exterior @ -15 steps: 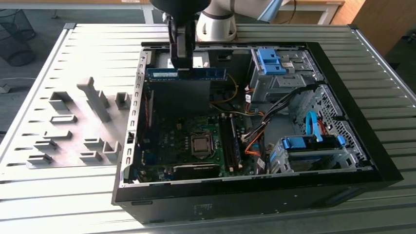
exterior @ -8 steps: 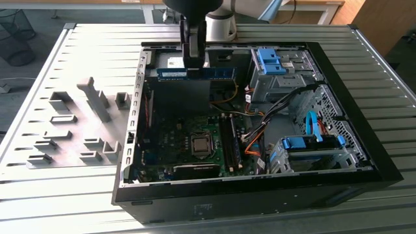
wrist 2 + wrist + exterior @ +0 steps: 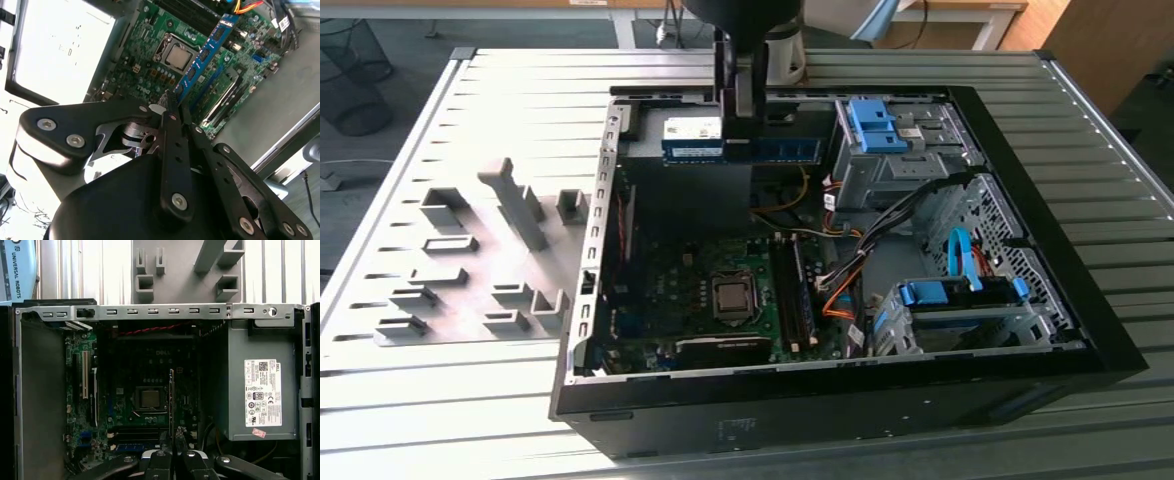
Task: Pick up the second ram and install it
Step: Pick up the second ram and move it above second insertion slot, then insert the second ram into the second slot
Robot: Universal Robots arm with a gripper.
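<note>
The black-linked gripper [image 3: 175,102] is drawn nearly shut, its two fingers [image 3: 172,150] pinching the flat faces of the second ram [image 3: 206,52], a long, narrow circuit-board stick, blue-green with a row of small dark chips. In the first wrist view the gripper [image 3: 172,437] holds the second ram [image 3: 171,390] edge-on, so it reads as one thin line running away from the fingertips.

Beneath it lies the dark green motherboard [image 3: 142,70] with its square silver processor [image 3: 177,56] – the stick hangs above the board, apart from it, and crosswise to the long black memory slots [image 3: 135,432] just beside the processor [image 3: 149,399]. A grey metal power-supply box [image 3: 235,390] with a white sticker sits against one wall of the case.

In the exterior view the gripper [image 3: 740,125] carries the second ram [image 3: 781,149] level over the far end of the open black computer case [image 3: 854,400]. Inside, the motherboard [image 3: 674,290] fills the floor, with bundled orange and black cables [image 3: 841,290] and bright blue plastic drive brackets [image 3: 874,125] toward the exterior view's right.

The case rests on a slatted light-grey metal table [image 3: 454,400]. On the exterior view's left a grey plate of plastic fixture blocks [image 3: 467,260] lies beside the case – upright and low blocks, well apart from the gripper. Beyond the table's far corner stands a black wire bin [image 3: 354,80].
</note>
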